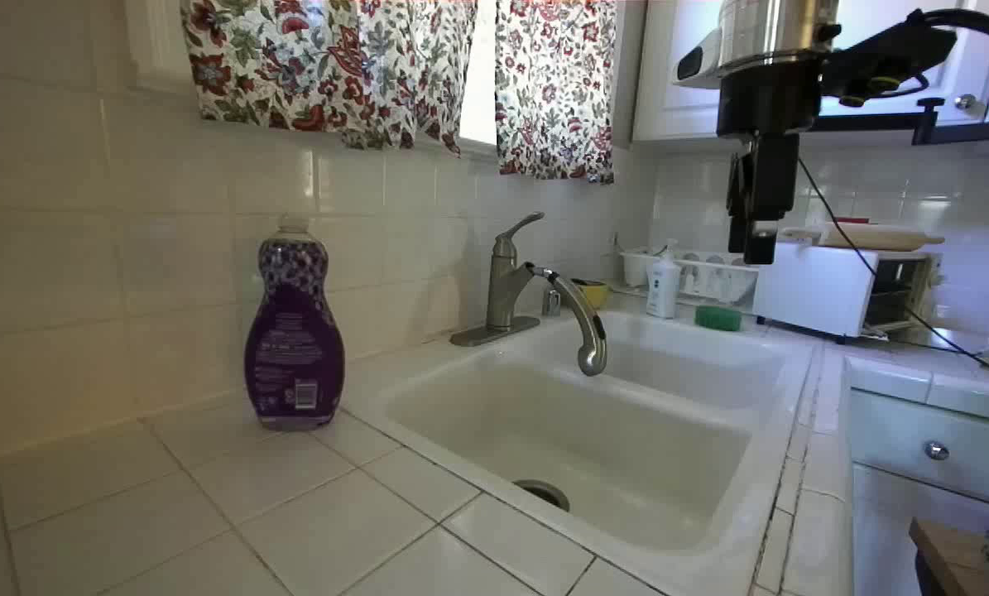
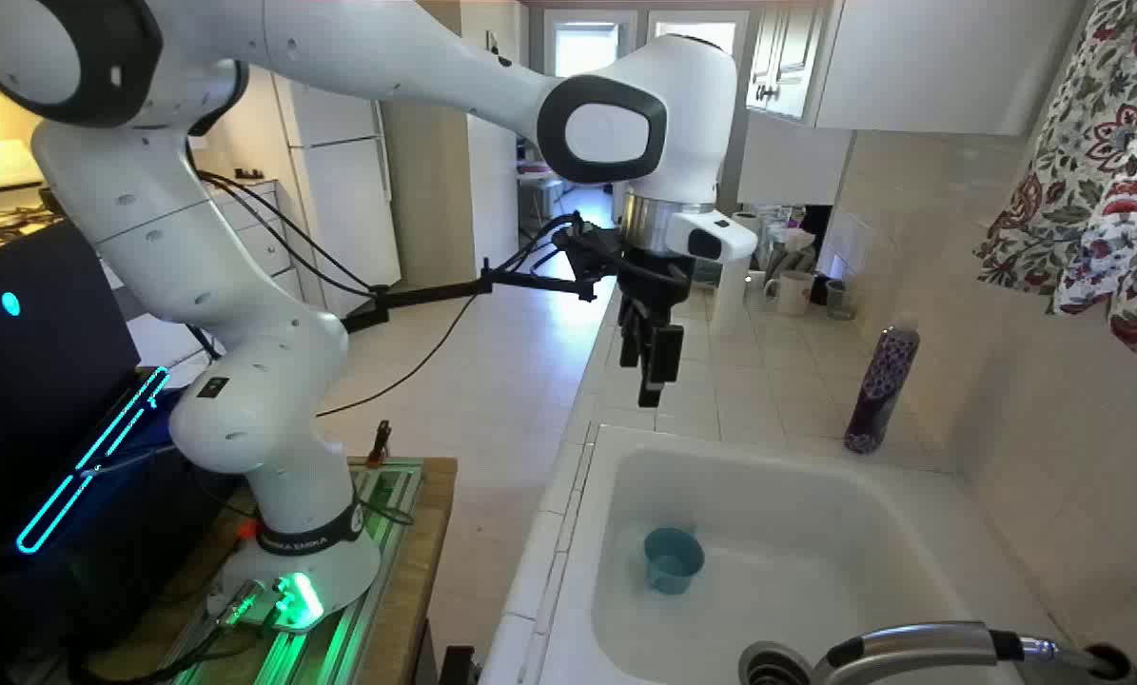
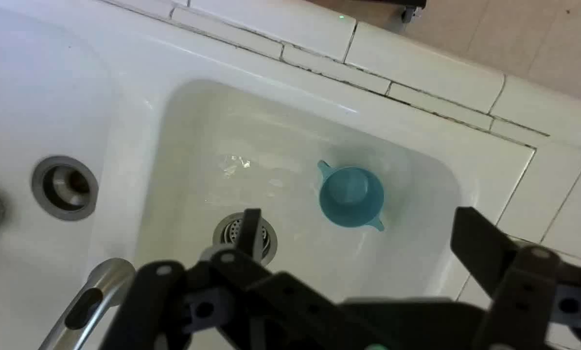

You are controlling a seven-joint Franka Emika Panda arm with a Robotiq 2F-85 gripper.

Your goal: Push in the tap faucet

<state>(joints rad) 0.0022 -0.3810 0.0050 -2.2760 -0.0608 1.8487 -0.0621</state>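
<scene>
Brushed metal marked your target: the pull-out kitchen faucet stood along the back edge of the tiled counter, its spray head reaching over the double-basin sink. What looked like a bare length of hose showed between spray head and socket, so the push-in seemed not yet done. Your gripper hung high and well apart from it, fingers spread wide, holding nothing. By that reading, everything was left to you: approach, line up, press it home.

1 blue cup in white sink
</scene>
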